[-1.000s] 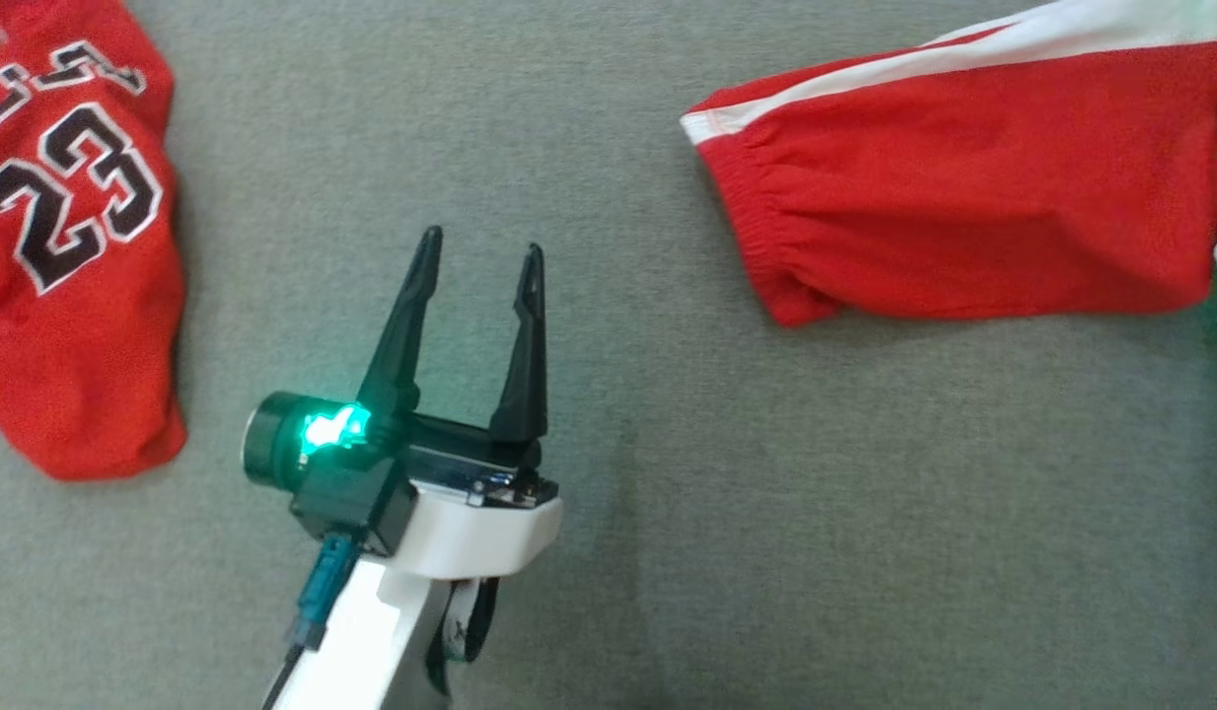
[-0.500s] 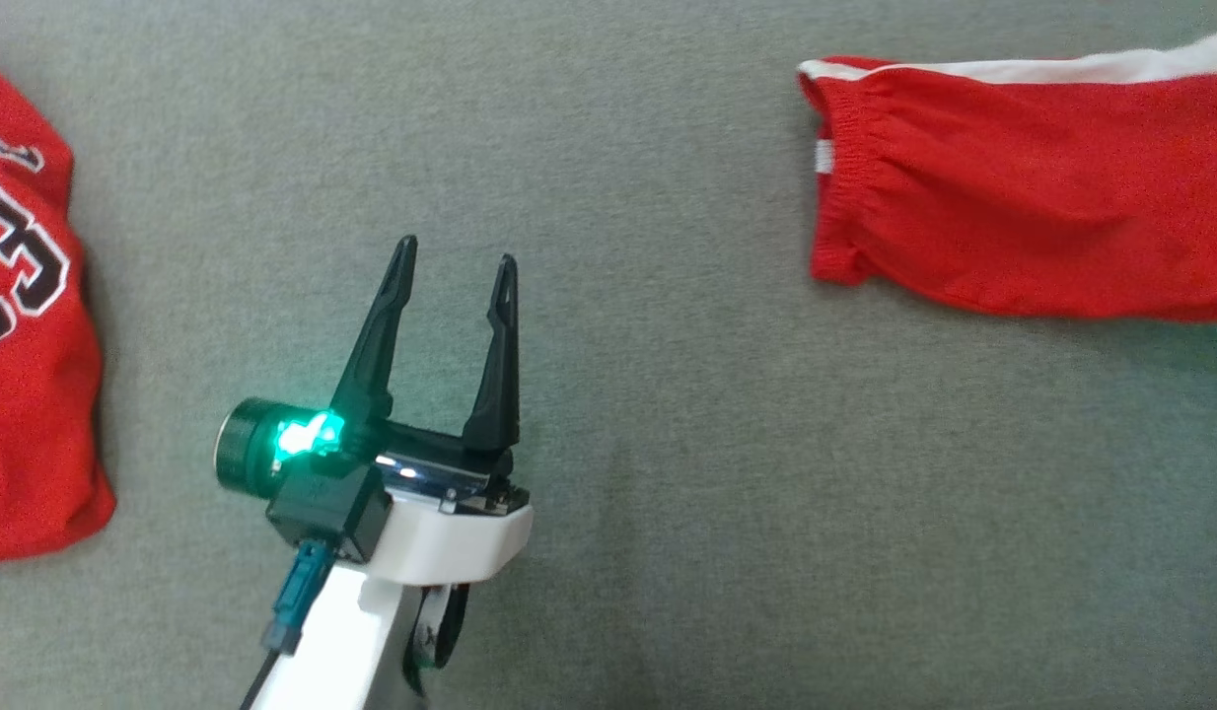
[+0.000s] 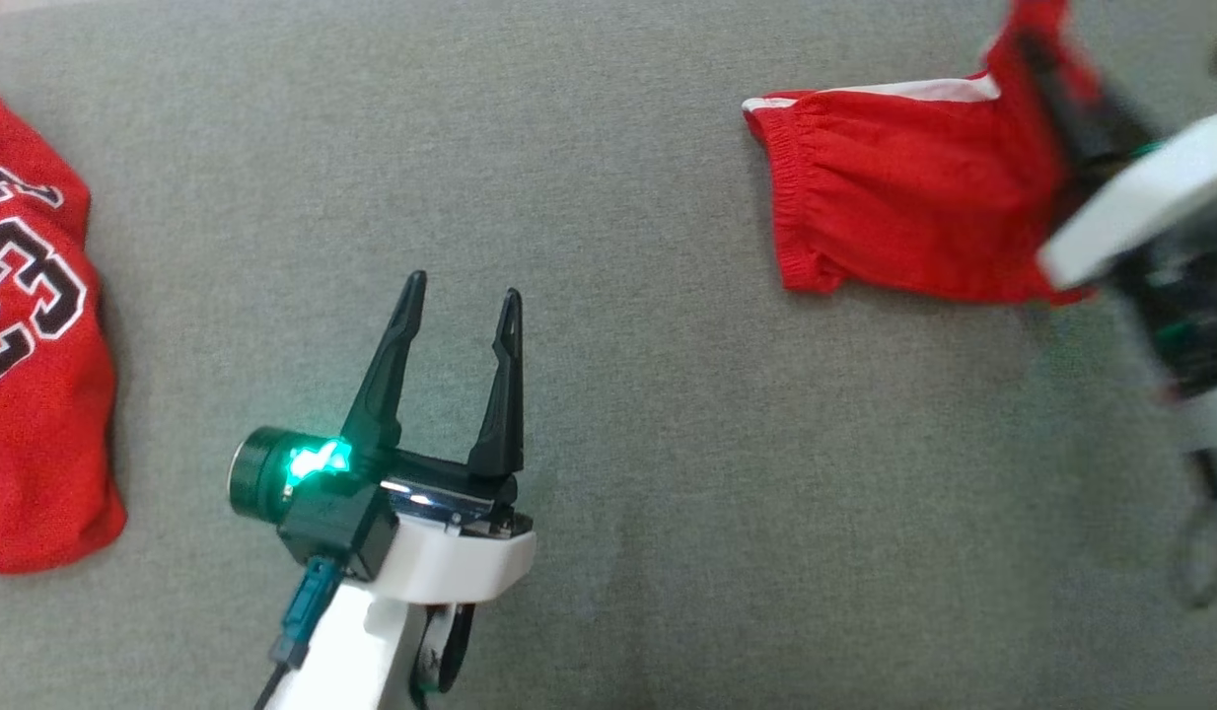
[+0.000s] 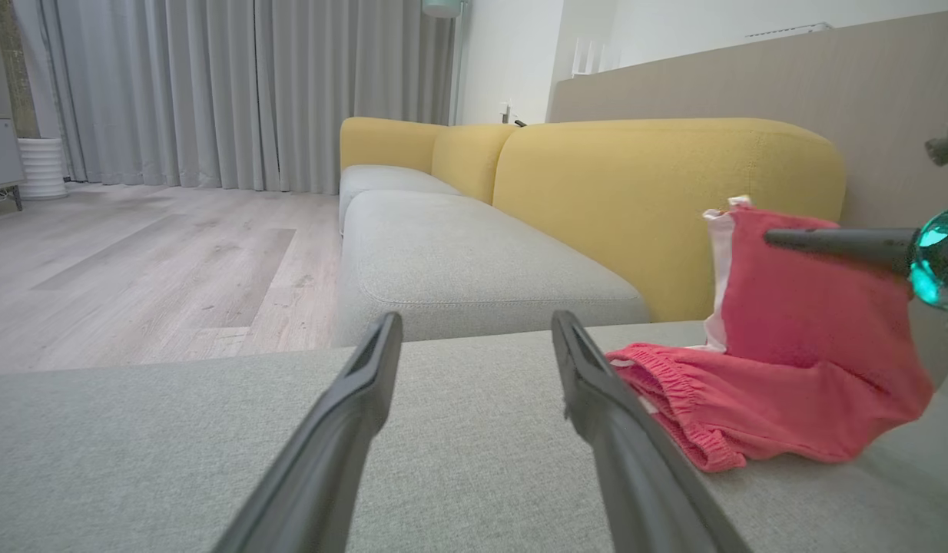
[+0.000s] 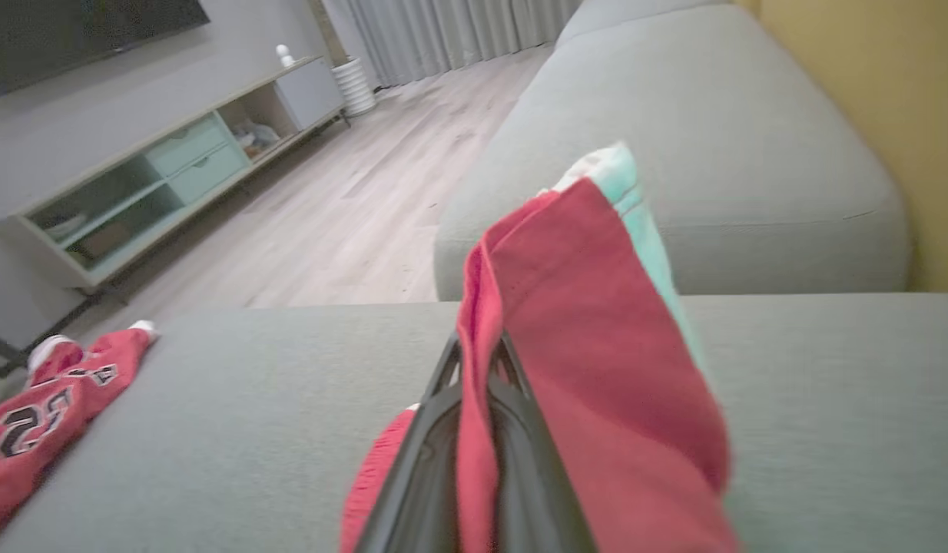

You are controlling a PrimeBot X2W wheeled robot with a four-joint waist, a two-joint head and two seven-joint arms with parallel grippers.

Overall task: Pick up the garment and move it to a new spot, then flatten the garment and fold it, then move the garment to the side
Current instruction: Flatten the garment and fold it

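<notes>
While the left pincer [image 3: 464, 285] gapes empty, the right pincer [image 5: 480, 346] is clamped on the red shorts [image 3: 894, 217].

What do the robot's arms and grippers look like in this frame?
The left gripper has two long, dark, tapering fingers on a black base with a glowing green light, a teal cable plug and a white forearm shell. The right gripper matches: dark fingers, white shell.

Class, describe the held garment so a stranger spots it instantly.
On the grey fabric sofa seat, look right: red elastic-waist shorts hang partly lifted from the right gripper. Unlike the red jersey at left, they bear a white stripe, no number.
</notes>
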